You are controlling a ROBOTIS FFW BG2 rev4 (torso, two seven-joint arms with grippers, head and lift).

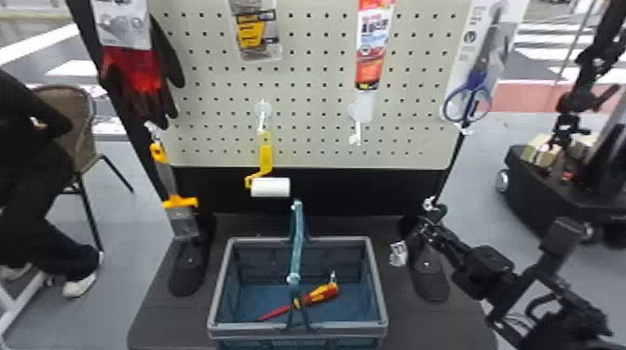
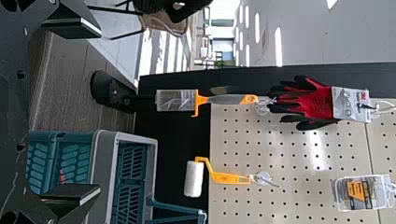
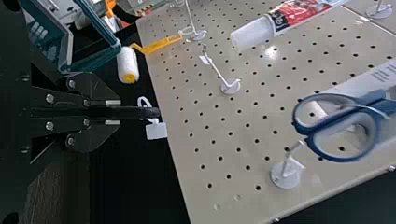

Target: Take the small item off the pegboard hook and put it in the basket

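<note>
Black small item (image 3: 140, 112), white tag (image 3: 156, 131) hanging, pinched in right gripper (image 3: 113, 112) by pegboard's (image 1: 316, 160) lower edge. Best carried over basket's (image 1: 251, 328) right rim, tag clear of upright handle (image 1: 297, 242), lowered inside, then let go. Left gripper (image 2: 85, 114) spread, well back from pegboard.
</note>
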